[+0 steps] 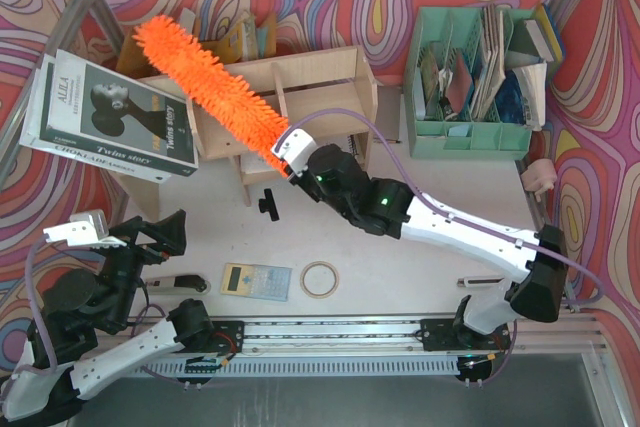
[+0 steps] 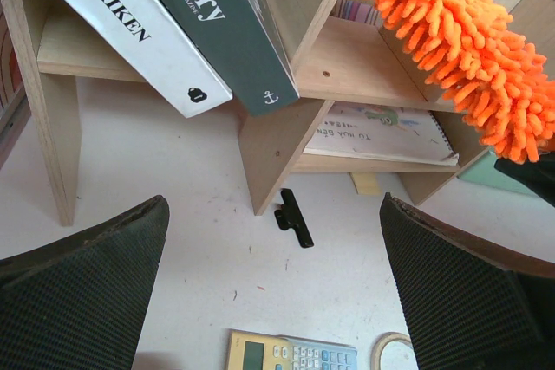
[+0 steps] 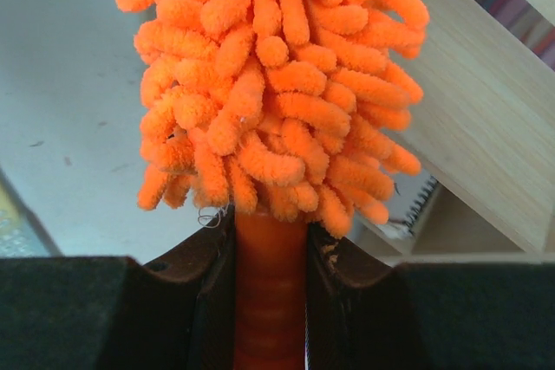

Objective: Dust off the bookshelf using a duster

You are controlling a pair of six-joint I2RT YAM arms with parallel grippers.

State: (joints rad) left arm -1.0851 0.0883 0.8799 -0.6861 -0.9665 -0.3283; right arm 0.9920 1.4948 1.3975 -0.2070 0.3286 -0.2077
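A: where's the long orange fluffy microfibre duster (image 1: 205, 82)?
B: over the top board of the pale-wood two-tier bookshelf (image 1: 325, 72), left half. can't tell from any view whether the fibres touch the wood
A: axis?
B: diagonal in the top view. handle end near-right, just off the shelf's front edge. brush tip far-left, past the back-left corner. it crosses the board obliquely, not parallel to the shelf's length
A: who has it?
B: right gripper (image 1: 287, 154), jaws nearly closed, clamped on the slim orange plastic handle (image 3: 270, 301) right below the fluffy head. the wrist view looks straight along the handle, head pointing away from the camera
A: left side?
B: left gripper (image 1: 162, 234) spread fully wide, nothing in it, above the white tabletop (image 1: 400, 277) near-left of the shelf, facing the lower tier
A: anything near the brush?
B: two large books (image 1: 105, 112), one white-spined and one dark, lean at the shelf's left end just beside the tip half. a spiral-bound notebook (image 2: 381, 132) lies flat in the lower tier below the head
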